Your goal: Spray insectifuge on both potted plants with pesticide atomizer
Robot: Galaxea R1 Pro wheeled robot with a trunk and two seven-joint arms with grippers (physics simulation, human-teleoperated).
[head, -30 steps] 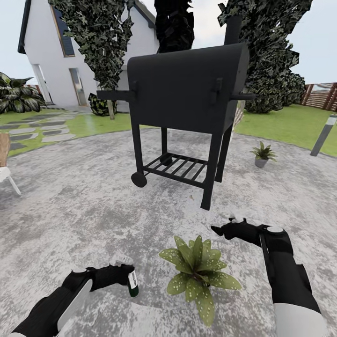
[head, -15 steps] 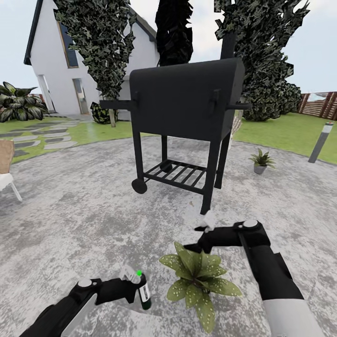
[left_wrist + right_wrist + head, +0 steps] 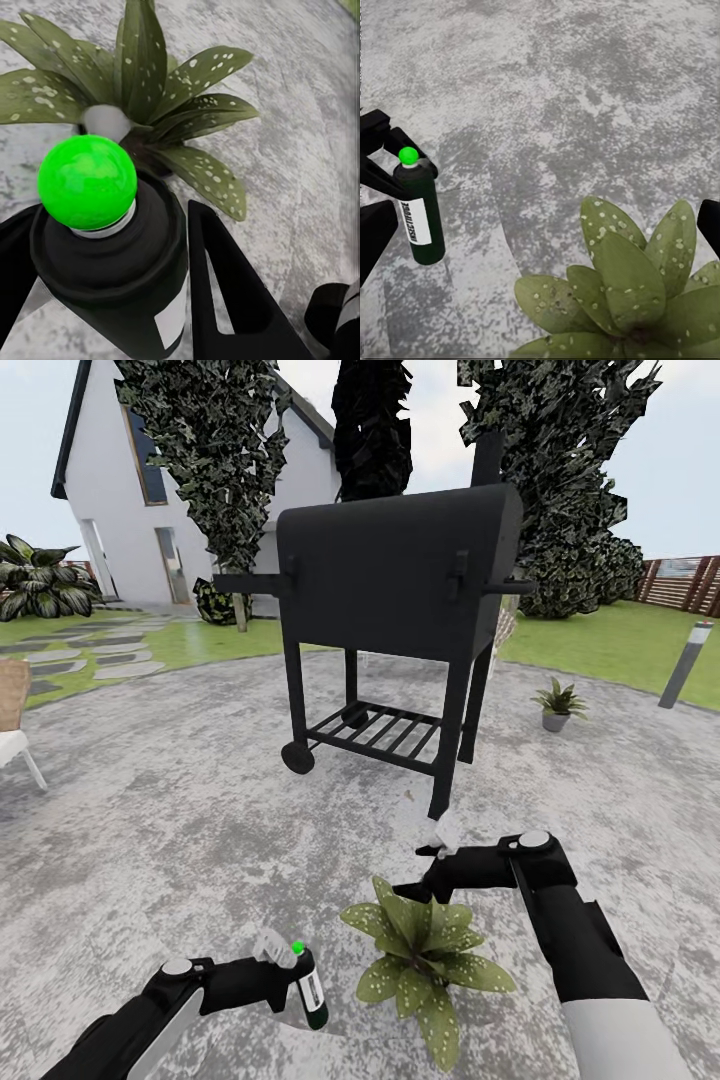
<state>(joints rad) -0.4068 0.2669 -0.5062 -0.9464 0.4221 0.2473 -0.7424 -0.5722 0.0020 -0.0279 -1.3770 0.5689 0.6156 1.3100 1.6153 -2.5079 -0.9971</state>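
Head view, paved circle [image 3: 150,830] underfoot; my left gripper [image 3: 272,978] sits low at my left, closed on the pesticide atomizer [image 3: 311,987], which stands roughly upright with a bright green ball on its top; the near potted plant [image 3: 425,955] is just beside the bottle, toward my right, apart from it. Left wrist view confirms the grip: black fingers [image 3: 225,292] on either side of the atomizer [image 3: 120,262], its green top pointed toward the speckled leaves of the plant [image 3: 150,90]; the pale label band shows on the bottle's side. Right wrist view looks across the plant [image 3: 622,292] to the atomizer [image 3: 418,214] and the left gripper [image 3: 379,161] holding it near the neck; the label reads vertically, too small for me to be sure of the word. My right gripper [image 3: 415,888] hangs over the far edge of the near plant; I cannot tell whether its jaws are apart or closed. A second potted plant [image 3: 558,704] sits well apart, beyond the black barbecue smoker [image 3: 400,575] on the paving; lawn [image 3: 610,645], a white house [image 3: 110,490] and a slatted fence [image 3: 690,585] lie behind.
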